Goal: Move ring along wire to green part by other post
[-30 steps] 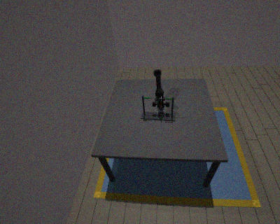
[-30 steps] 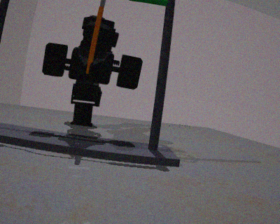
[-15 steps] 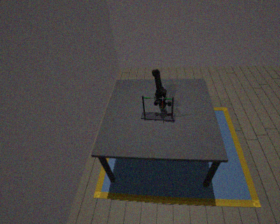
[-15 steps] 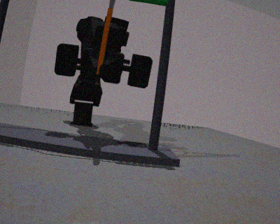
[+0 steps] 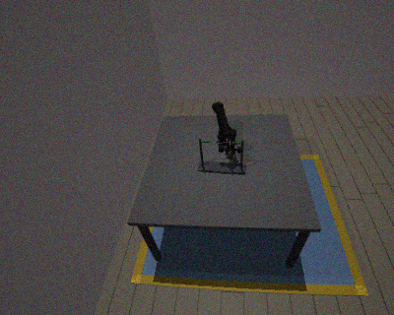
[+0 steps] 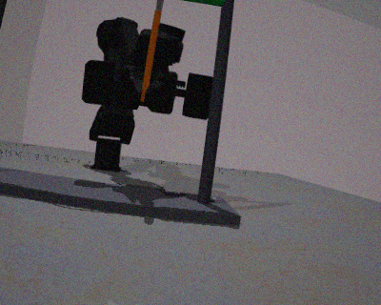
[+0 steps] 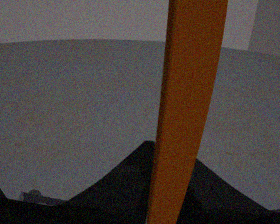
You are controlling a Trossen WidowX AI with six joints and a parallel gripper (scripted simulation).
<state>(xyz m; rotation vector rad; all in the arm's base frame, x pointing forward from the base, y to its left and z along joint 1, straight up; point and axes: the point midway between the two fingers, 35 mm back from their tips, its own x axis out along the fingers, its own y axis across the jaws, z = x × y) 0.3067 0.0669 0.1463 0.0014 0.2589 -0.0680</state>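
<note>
Jaws clenched on the orange handle (image 6: 150,57), upper centre of the exterior view, just left of the dark post (image 6: 215,110).

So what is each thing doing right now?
Gripper: jaws shut on the orange handle.
Orange handle: held, slightly tilted, running up out of the exterior view.
Post: upright on the base plate, close beside the gripper.
Green wire part: at the post's top.
Ring: too small to make out.
</note>
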